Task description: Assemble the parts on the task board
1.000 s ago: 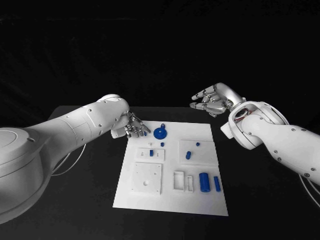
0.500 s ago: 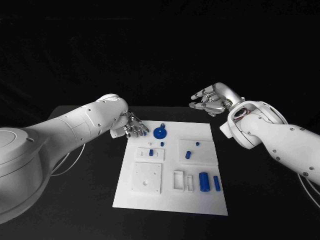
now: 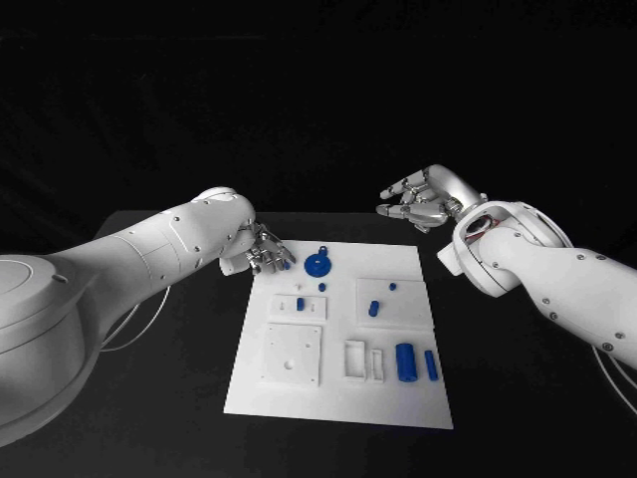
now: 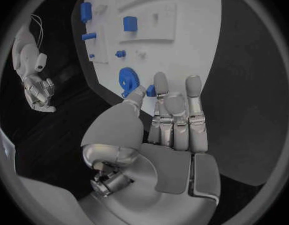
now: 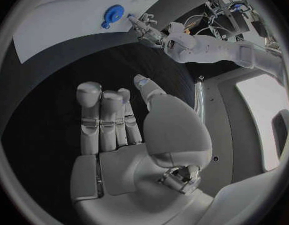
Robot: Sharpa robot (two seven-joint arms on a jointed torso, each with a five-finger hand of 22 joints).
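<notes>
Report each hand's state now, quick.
Left hand: about to pinch a small blue part between thumb and a fingertip, beside the blue gear.
Right hand: open, holding nothing, off the white task board.

No readable txt, labels, brands or nos. anywhere: task board (image 3: 405, 398), blue parts, arms and table all w/o legible markings.

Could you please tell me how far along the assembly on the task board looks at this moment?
It looks early. Already done: I cannot confirm anything seated. In hand: nothing yet; the left hand is about to pinch a small blue part at the task board's far corner, beside the blue gear. The right hand hovers open beyond the board, holding nothing. Left: the gear, the blue cylinders near the front and other small pieces lie spread across the board.
</notes>
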